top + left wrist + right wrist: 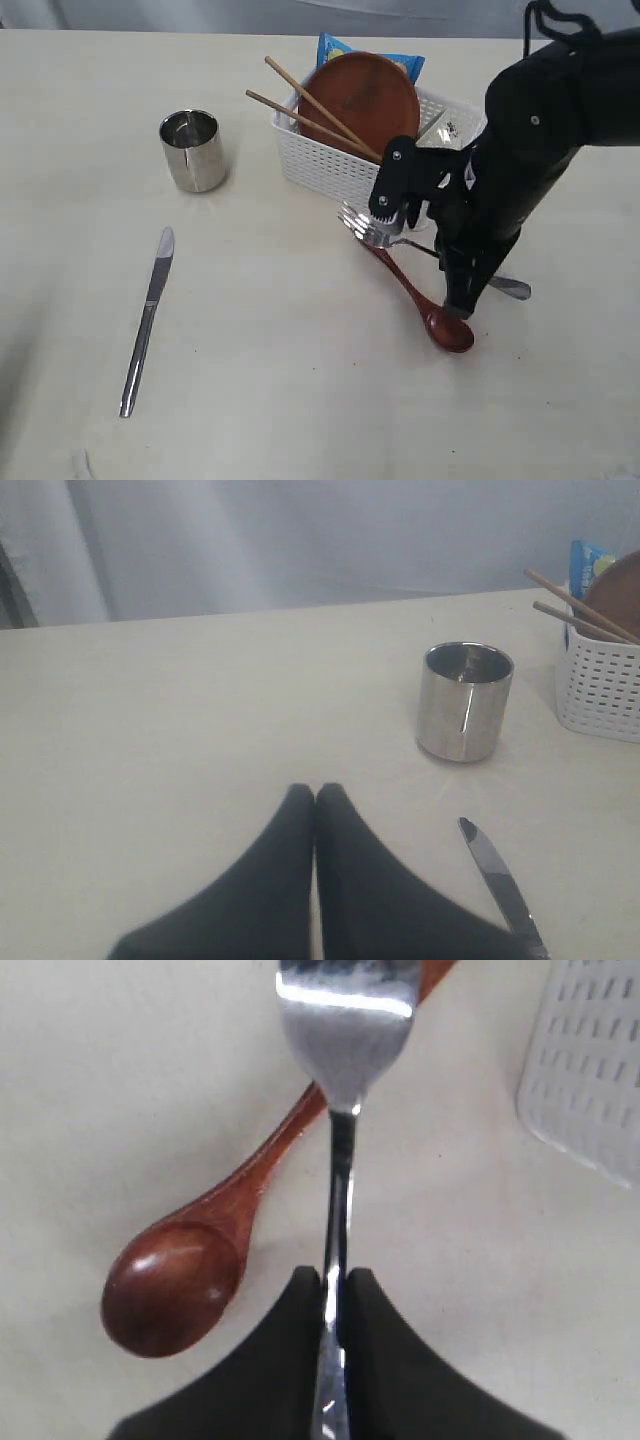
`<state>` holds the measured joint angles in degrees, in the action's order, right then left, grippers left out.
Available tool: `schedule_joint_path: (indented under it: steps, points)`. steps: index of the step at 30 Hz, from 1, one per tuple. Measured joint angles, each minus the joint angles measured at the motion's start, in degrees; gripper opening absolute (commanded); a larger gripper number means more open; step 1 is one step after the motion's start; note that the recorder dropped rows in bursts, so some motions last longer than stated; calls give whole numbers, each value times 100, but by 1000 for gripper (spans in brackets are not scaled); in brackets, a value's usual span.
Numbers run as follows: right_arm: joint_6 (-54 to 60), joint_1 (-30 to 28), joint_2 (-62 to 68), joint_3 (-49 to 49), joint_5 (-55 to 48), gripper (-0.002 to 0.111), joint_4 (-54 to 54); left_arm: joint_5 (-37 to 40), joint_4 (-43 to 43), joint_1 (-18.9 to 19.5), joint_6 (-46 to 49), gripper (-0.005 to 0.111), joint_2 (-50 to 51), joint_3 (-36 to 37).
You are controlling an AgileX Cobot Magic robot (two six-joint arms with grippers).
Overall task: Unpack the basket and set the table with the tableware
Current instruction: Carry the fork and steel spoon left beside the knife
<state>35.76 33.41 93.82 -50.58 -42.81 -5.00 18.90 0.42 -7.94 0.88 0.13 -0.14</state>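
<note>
right gripper clamped on fork; plate and chopsticks in the basket

- flat pale cream table with faint wood grain carries everything.
- white rectangular plastic basket with lattice sides sits at the far middle of the table, just behind the black right arm.
- round brown plate leans tilted inside the basket, with a blue snack packet behind it.
- two wooden chopsticks rest in the basket across the plate face. their ends stick out over the left rim.
- shiny steel cup stands upright on the table, left of the basket and apart from it.
- long steel knife lies flat on the table, well in front of the cup, tip pointing towards it.
- reddish-brown wooden spoon lies on the table in front of the basket, bowl end towards the near side.
- steel fork crosses over the spoon's handle, tines near the basket's front wall. can't tell if it's lifted off the table.
- right gripper: jaws closed tight on the fork's thin handle, part-way along it, with the tines pointing away from the wrist.
- left gripper: fingers pressed together, nothing between them. it hangs over bare table, with the cup and the knife tip ahead of it.
</note>
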Motion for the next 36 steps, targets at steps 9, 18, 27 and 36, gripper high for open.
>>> schedule_joint_path:
  steps: [9,18,27,36]
  points:
    - [-743,0,-583,0,-740,0,2044,0,0,0,0,0,0,0]
    - [-1506,937,-524,0,-86,0,4646,0,0,0,0,0,0,0]
    - [-2105,1874,497,0,1125,0,5949,0,0,0,0,0,0,0]
    - [-2269,2152,1582,-964,1430,0,6354,0,0,0,0,0,0,0]
